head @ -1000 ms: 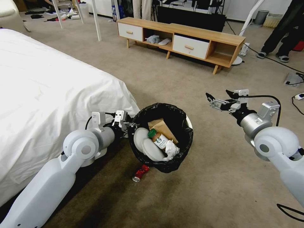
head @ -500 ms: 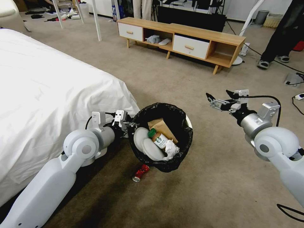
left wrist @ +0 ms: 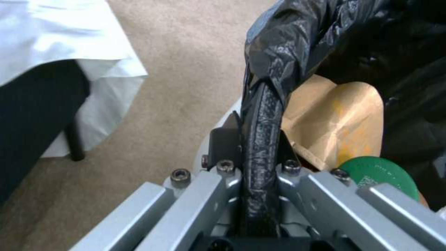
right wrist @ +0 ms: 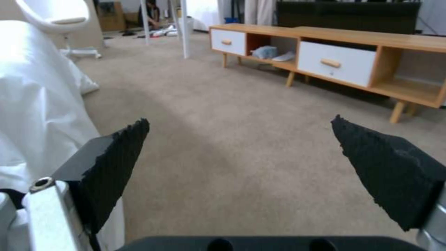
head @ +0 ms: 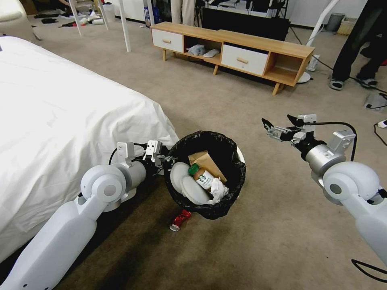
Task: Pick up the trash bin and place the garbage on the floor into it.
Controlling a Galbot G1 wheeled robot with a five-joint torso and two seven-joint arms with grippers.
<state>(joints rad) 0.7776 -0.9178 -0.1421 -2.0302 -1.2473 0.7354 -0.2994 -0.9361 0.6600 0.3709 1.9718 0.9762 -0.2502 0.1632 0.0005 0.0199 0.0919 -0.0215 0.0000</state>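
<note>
The trash bin [head: 231, 177], white with a black bag over its rim, hangs above the floor [head: 242, 249] beside the bed. My left gripper [head: 166, 160] is shut on its rim; the left wrist view shows the bagged rim [left wrist: 261, 132] pinched in my left gripper [left wrist: 253, 164]. Inside lie a brown paper bag [head: 205, 161], a green-capped brown-drink bottle [head: 201, 177], white tissue [head: 217, 190] and pale round pieces. A crushed red can [head: 179, 220] lies on the carpet below the bin. My right gripper [head: 278, 124] hovers open and empty to the bin's right, its fingertips [right wrist: 118, 153] spread wide.
The bed [head: 60, 121] with its white sheet fills the left. A low wooden TV cabinet [head: 234, 52] stands at the back. Cables [head: 379, 129] and a person's legs [head: 354, 44] are at the far right. Open carpet lies between the bin and the cabinet.
The whole head view has shifted slightly, so the camera moved a little. Both arms, the bin and the can keep their places.
</note>
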